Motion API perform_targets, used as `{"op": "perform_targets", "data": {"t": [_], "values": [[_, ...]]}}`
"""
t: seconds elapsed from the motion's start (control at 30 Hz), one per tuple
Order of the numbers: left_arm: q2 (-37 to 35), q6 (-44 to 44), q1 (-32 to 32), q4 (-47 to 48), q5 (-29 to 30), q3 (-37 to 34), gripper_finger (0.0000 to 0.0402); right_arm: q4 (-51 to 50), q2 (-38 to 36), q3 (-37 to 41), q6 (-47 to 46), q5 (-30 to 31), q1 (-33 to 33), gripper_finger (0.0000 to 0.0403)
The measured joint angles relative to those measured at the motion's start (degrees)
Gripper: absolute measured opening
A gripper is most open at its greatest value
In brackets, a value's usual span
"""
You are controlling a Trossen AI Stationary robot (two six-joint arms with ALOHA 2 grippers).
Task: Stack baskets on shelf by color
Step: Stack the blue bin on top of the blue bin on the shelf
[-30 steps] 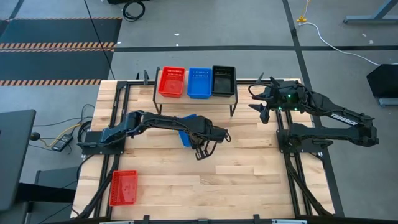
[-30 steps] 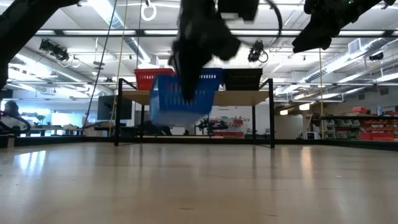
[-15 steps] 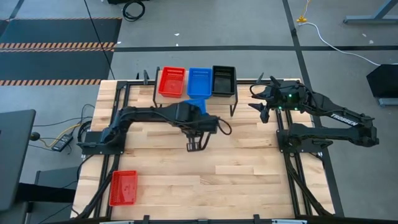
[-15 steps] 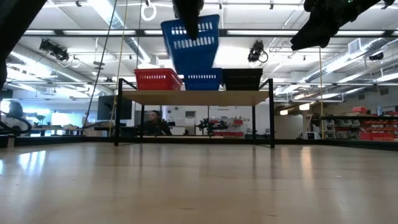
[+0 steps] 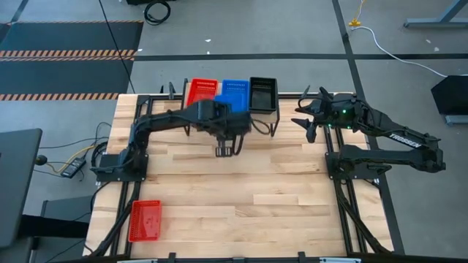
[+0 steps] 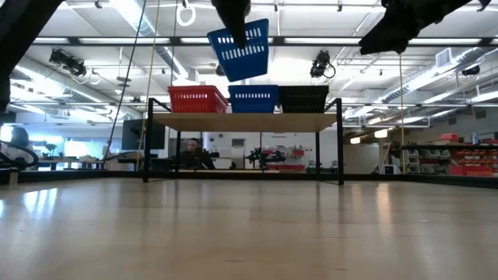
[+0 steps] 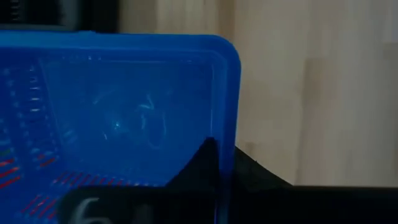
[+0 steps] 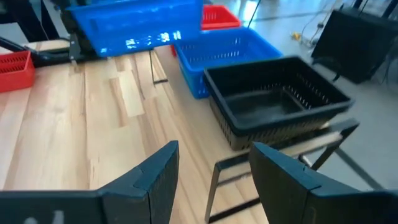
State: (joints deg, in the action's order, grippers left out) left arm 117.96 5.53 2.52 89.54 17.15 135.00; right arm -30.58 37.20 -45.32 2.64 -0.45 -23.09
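baskets (image 8: 273, 102): perforated glossy plastic | shelf (image 6: 243, 121): light wood, black metal legs

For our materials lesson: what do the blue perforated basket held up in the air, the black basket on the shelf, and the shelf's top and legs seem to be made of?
Held blue perforated basket: seemingly moulded plastic, slightly glossy, with slotted walls. Black perforated basket: probably the same plastic, duller, rows of small holes. Small shelf's light top: looks like pale wood with a smooth face. Its thin black legs: likely painted metal, judging by how slim and straight they are.
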Motion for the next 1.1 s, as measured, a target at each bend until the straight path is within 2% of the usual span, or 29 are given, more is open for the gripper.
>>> {"op": "perform_targets", "data": {"t": [0.2,0.57,0.7,0.9,1.0,1.1], "values": [[-2.2,6.4,5.2,-1.1,-0.4,0.0,0.0005,3.5,0.0,0.0,1.7,1.0,0.0,0.0201],[-2.7,19.0,14.7,-9.9,-6.3,0.0,0.0007,11.0,0.0,0.0,6.3,8.5,-0.7,0.0201],[-2.7,19.7,18.3,-12.0,-12.4,0.0,0.0007,13.2,0.0,0.0,7.5,8.5,-2.2,0.0201],[-1.4,20.7,21.6,-11.8,-15.7,-0.6,0.0008,14.6,0.7,0.0,8.1,8.5,-4.8,0.0201],[-0.6,21.1,21.7,-13.3,-18.8,-0.5,0.0008,14.6,1.2,0.0,8.1,8.5,-6.1,0.0201],[0.8,22.5,21.6,-13.5,-19.3,-0.6,0.0008,14.7,1.9,0.0,8.1,8.4,-7.2,0.0201]]}}
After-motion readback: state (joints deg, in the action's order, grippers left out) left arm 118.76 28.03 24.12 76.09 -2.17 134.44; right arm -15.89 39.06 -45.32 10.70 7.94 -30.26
